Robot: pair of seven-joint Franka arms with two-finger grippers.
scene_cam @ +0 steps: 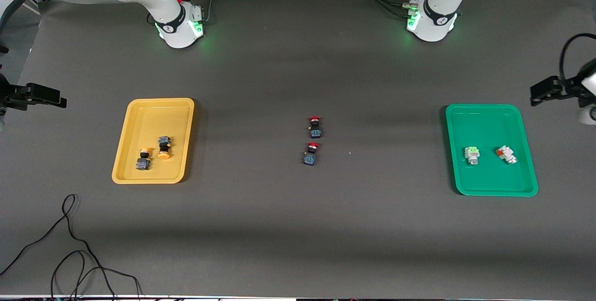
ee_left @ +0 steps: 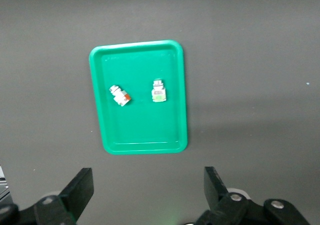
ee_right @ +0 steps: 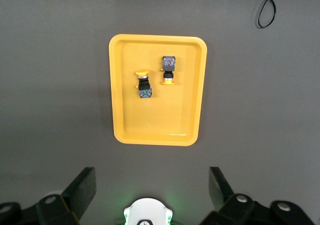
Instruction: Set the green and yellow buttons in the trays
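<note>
Sorting looks done: four buttons sit in trays, and both arms wait high, pulled back.

Yellow tray [scene_cam: 122,152], toward the right arm's end of the tabletop [scene_cam: 298,226], holds two yellow-cap buttons side by side, apart. The first [scene_cam: 144,158] has its cap toward the bases, body toward the front camera. The second [scene_cam: 164,147] is flipped, cap toward the camera. Both long axes run roughly along the tray's length.

Right end effector [ee_right: 152,187] hangs over bare tabletop by that tray, fingers spread, empty.

Two red buttons [scene_cam: 314,126] lie mid-tabletop; leave them.

Green tray [scene_cam: 489,119] holds the green-top button [scene_cam: 472,155], cap toward the front camera, and the orange-marked button [scene_cam: 506,154], lying diagonal.

Left end effector [ee_left: 147,187] is likewise spread and empty.

You need no further pick, I'd say; just park.
</note>
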